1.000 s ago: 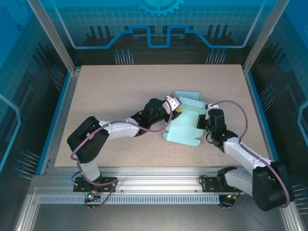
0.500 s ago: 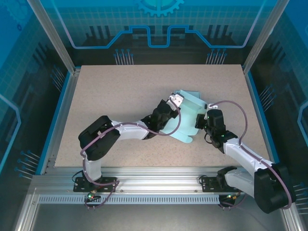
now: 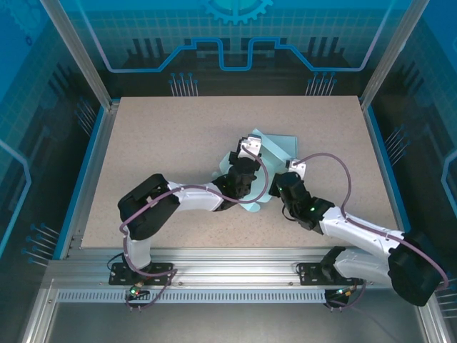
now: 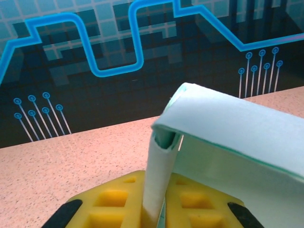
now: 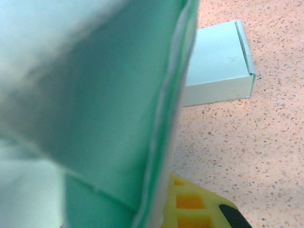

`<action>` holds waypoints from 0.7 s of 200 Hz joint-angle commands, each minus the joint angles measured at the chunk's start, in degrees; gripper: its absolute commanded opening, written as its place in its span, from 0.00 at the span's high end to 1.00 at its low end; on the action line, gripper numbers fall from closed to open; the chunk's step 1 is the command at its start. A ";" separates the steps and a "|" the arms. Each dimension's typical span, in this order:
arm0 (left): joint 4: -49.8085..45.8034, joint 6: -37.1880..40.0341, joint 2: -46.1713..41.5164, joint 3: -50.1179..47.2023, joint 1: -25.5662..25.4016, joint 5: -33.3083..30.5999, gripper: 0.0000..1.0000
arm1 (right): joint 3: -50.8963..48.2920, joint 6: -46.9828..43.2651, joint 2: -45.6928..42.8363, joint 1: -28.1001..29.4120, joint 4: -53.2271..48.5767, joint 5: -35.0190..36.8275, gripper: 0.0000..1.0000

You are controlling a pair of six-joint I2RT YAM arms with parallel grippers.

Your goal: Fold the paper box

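On the top camera, your left arm (image 3: 189, 194) reaches from the lower left of the frame across the speckled table (image 3: 157, 143) to the centre. There the left gripper (image 3: 248, 151) meets the pale green paper box (image 3: 277, 146). The box sits just right of centre, partly lifted off the table, with a separate closed box behind it at the upper right. Just right of it and a little lower, the right gripper (image 3: 280, 184) comes in from the lower right corner and sits against the sheet's near edge. In the left wrist view, you see the two yellow fingers (image 4: 111, 202) at the bottom of the frame. They are pressed together on a narrow flap that stands upright between them. From the top of that flap the paper curls over and slopes away to the right edge of the frame. In the right wrist view, a blurred green sheet covers the left and centre. Its edge runs down to touch the one yellow finger (image 5: 190, 204) visible at the bottom. That gripper's jaws are together, but you cannot tell from this angle whether the sheet is pinched between them. In the upper right of that view, a closed box in the same green lies on the table. It is separate from the sheet.
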 commanded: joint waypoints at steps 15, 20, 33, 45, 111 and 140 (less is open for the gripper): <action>12.10 3.23 -3.03 -4.14 2.18 -2.32 0.79 | 3.06 8.27 1.29 3.67 -12.91 4.45 1.00; 11.80 3.39 -3.92 -5.18 2.14 -0.99 0.77 | 3.73 8.49 1.31 3.70 -14.50 4.52 1.00; 7.91 1.51 -6.97 -7.75 2.13 2.03 0.68 | 5.63 8.90 1.23 3.72 -18.55 4.54 1.00; 1.58 -1.22 -10.77 -9.55 2.13 5.36 0.62 | 7.52 9.59 1.05 3.69 -22.55 4.20 1.00; -34.64 -16.60 -32.13 -12.84 2.56 42.61 0.01 | 17.38 7.97 2.42 1.30 -39.61 -2.40 1.00; -42.41 -19.00 -41.22 -14.95 2.57 46.81 0.01 | 21.86 3.85 5.15 -1.35 -42.70 -7.90 1.00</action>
